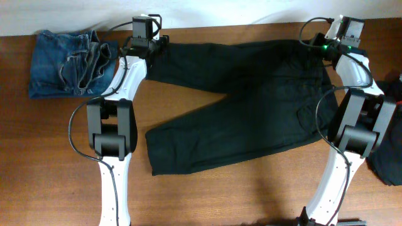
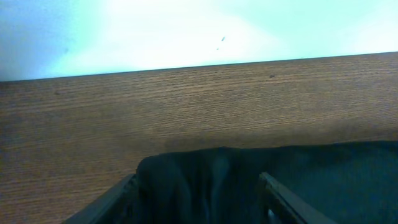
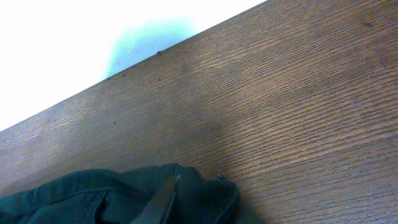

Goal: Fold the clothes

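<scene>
Trousers matte black, legs splayed, woodgrain table

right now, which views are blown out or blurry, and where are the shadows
Overhead: sharp, evenly lit, only faint shadows; the black trousers read as near-flat dark. Left wrist: beyond the table edge washed-out cyan-white; the trousers up close look soft, a dim shadow band above them. Right wrist: upper left corner blown out, wood grain crisp, soft shadow by the trousers.
</scene>
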Motion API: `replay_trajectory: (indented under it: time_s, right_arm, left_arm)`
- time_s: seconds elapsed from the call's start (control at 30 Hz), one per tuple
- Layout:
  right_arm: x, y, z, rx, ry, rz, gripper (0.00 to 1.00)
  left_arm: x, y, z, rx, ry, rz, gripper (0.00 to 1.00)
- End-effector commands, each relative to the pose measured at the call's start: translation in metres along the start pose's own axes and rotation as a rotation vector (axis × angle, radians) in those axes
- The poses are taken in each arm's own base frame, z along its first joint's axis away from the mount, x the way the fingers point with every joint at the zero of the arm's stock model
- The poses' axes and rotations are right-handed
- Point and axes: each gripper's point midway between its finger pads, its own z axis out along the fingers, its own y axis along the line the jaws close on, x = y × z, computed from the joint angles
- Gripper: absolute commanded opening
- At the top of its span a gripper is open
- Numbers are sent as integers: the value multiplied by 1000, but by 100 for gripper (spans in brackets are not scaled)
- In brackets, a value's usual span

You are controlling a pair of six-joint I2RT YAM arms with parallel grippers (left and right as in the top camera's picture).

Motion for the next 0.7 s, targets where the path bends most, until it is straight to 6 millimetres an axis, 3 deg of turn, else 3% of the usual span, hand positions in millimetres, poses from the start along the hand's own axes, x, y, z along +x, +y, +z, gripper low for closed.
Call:
replay_trajectory:
  time_s: [0.0, 0.1, 0.23, 0.5, 0.67]
  right_arm:
    - [-32, 11, -18, -15, -75, -26, 20]
    - [-32, 11, -18, -15, -75, -25, 20]
    - [-32, 11, -18, -15, -74, -25, 20]
    - [-27, 10, -18, -11, -53, -18, 6]
    - [-26, 9, -18, -10, -51, -17, 4]
  left_arm:
    - [13, 3, 13, 9, 26, 2, 61]
    - [24, 4, 18, 7, 51, 0, 61]
    - [23, 2, 18, 23, 50, -1, 59]
    - [21, -3, 18, 51, 40, -3, 22]
    - [16, -4, 17, 52, 29, -2, 14]
